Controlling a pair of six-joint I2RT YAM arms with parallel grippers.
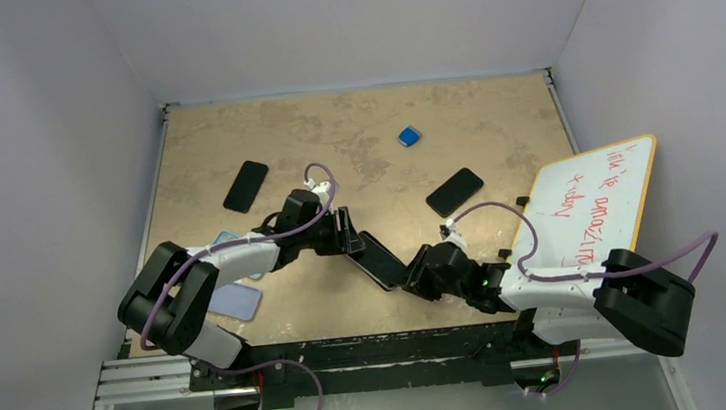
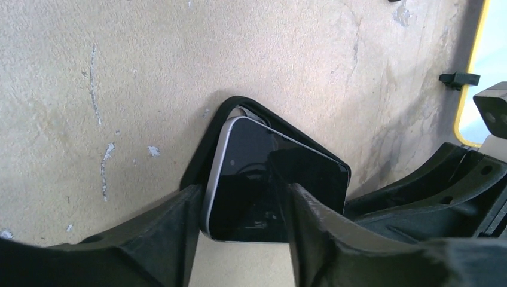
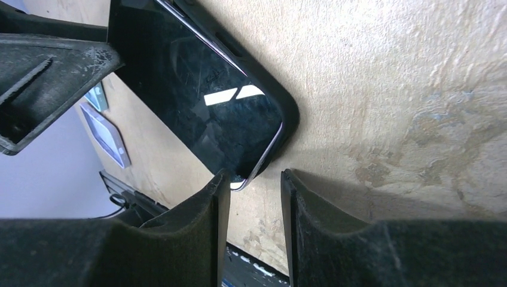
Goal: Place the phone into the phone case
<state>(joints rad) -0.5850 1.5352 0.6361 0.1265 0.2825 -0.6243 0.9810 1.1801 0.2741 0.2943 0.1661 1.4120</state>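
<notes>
A dark-screened phone (image 1: 381, 259) with a silver edge lies on the table, its far end seated in a black phone case (image 2: 239, 103). In the left wrist view the phone (image 2: 251, 161) has its near end out of the case. My left gripper (image 1: 350, 234) is open at that end (image 2: 242, 190), one finger beside the silver edge and the other over the screen. My right gripper (image 1: 414, 275) is at the opposite end, open by a narrow gap (image 3: 254, 174) with a corner of the phone between the fingers. The phone's corner (image 3: 197, 84) touches one fingertip, and that corner sticks out of the case rim (image 3: 281, 101).
A black phone (image 1: 246, 185) lies at the back left and another dark phone (image 1: 455, 191) at centre right. A small blue object (image 1: 409, 136) sits at the back. A whiteboard (image 1: 595, 205) leans at the right. Light blue cases (image 1: 235, 300) lie near the left arm.
</notes>
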